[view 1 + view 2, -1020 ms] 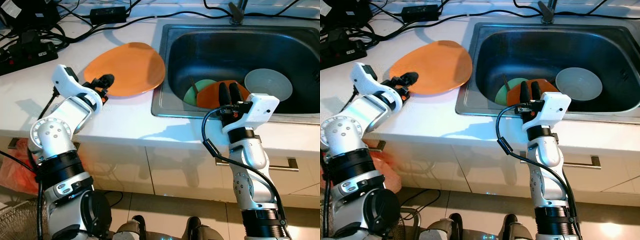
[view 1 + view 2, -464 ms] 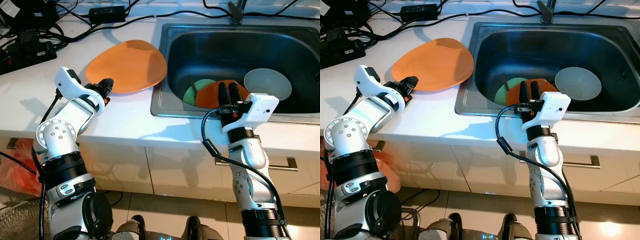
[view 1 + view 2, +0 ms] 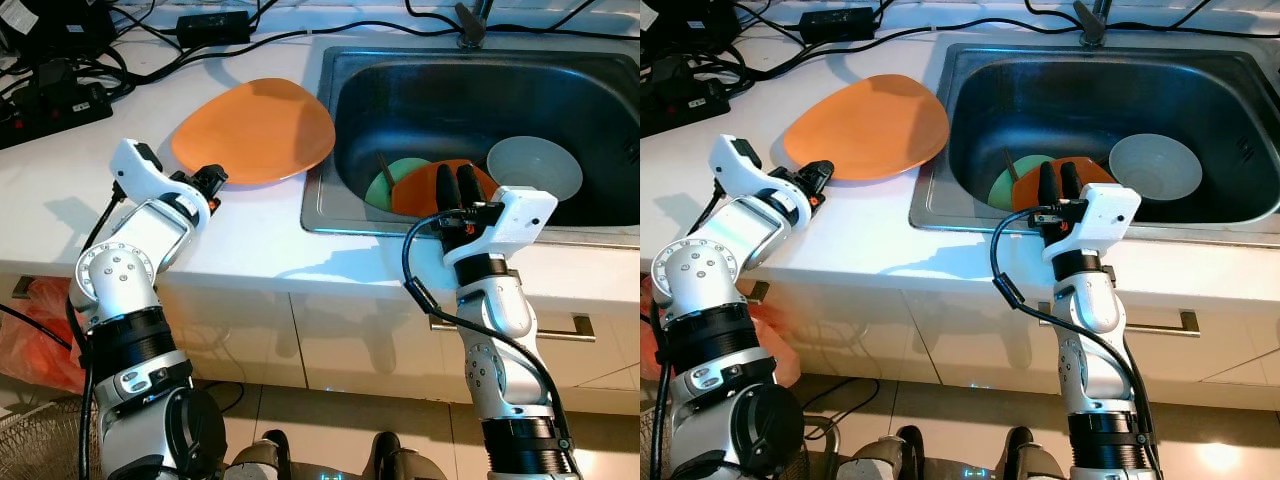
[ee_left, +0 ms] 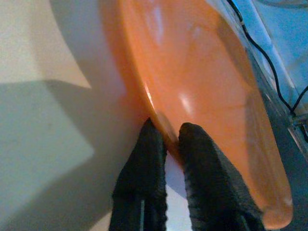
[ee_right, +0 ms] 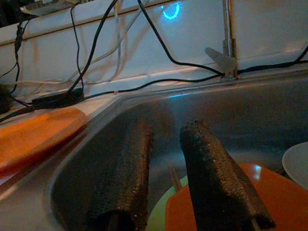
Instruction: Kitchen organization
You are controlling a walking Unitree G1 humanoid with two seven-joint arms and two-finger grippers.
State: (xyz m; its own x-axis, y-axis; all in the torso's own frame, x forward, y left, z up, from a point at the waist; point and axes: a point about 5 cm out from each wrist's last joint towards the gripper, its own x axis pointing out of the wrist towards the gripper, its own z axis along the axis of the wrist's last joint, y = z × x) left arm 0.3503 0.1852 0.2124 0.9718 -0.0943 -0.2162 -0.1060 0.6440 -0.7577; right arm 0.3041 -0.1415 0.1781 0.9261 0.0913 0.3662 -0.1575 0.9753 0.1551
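A large orange plate (image 3: 255, 130) lies flat on the white counter (image 3: 250, 235), left of the steel sink (image 3: 320, 215). My left gripper (image 3: 212, 178) is at the plate's near rim with its fingers (image 4: 149, 144) pressed nearly together, tips touching the rim. In the sink lie a green plate (image 3: 383, 188), a smaller orange dish (image 3: 420, 190) and a white bowl (image 3: 535, 165). My right gripper (image 3: 457, 183) hovers over the sink's front edge above the orange dish, open, with nothing between its fingers (image 5: 211, 168).
A power strip (image 3: 55, 100), an adapter (image 3: 215, 25) and several black cables cross the counter's back left. The faucet base (image 3: 472, 25) stands behind the sink. A drawer handle (image 3: 575, 325) sits below the counter edge, and a red bag (image 3: 30, 340) lies on the floor at left.
My left gripper has stayed at the plate's near rim while the plate stayed flat. The right arm has not moved. The camera barely shifted.
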